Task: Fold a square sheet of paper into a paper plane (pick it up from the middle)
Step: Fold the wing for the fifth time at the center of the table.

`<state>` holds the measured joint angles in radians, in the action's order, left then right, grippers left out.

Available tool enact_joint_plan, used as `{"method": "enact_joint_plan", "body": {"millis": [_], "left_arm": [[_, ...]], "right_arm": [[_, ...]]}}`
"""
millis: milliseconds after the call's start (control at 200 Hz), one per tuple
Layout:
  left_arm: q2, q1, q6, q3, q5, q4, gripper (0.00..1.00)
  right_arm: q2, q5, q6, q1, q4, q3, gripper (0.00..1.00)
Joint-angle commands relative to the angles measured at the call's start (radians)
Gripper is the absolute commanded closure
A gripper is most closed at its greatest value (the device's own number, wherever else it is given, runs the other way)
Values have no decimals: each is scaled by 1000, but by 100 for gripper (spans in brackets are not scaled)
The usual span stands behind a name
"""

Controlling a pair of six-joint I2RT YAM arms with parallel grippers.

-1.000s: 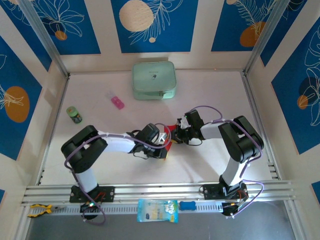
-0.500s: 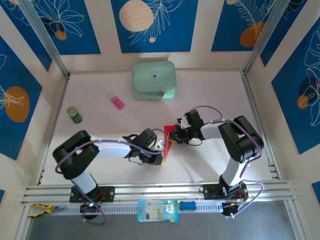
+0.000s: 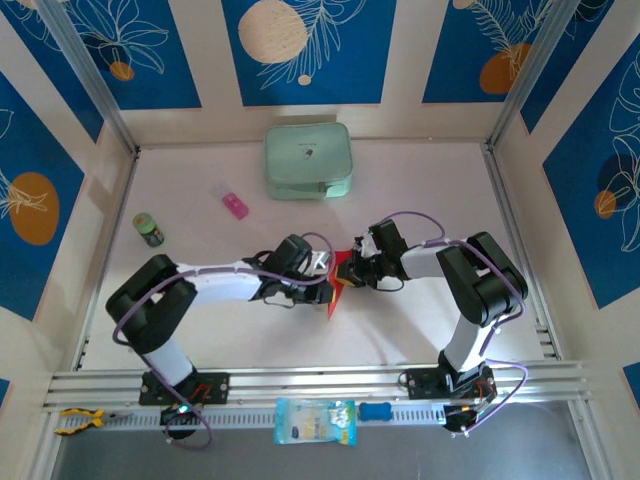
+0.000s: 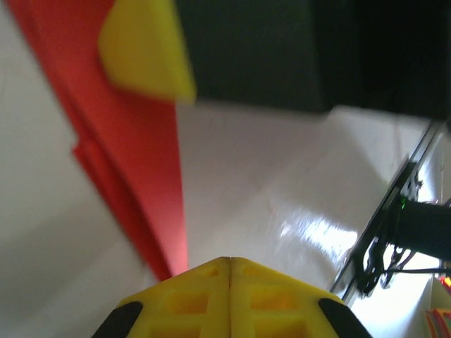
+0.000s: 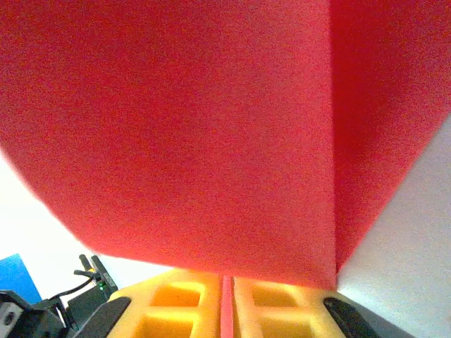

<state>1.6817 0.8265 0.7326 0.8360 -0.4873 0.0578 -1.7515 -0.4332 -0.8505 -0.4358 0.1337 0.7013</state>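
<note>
Right wrist view: right fingers pinch the paper; it looks light, floppy and crease-prone, probably best held mid-fold. Left fingers are pressed together beside the paper.

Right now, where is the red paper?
In the top view the paper is at the centre, between the left gripper and the right gripper, which pinches it.

The left gripper and right gripper cover most of the red paper. In the right wrist view, it runs off-frame, blurred.

Bright red paper plane, pale green case, pink block, blue leaf-patterned walls.
</note>
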Motion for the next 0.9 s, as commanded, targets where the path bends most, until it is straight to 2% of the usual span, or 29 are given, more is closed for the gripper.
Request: {"method": "enact_joint_plan", "body": {"millis": [0, 260, 555, 895], "left_arm": [[49, -7, 8, 68, 11, 13, 93], [150, -10, -12, 150, 14, -28, 94], [185, -10, -50, 101, 81, -95, 95], [196, -6, -96, 7, 99, -143, 100]], "right_arm": [[-31, 87, -19, 0, -86, -19, 87], [-25, 87, -19, 1, -88, -21, 87], [-15, 86, -19, 4, -92, -18, 87], [47, 74, 3, 22, -138, 11, 86]]}}
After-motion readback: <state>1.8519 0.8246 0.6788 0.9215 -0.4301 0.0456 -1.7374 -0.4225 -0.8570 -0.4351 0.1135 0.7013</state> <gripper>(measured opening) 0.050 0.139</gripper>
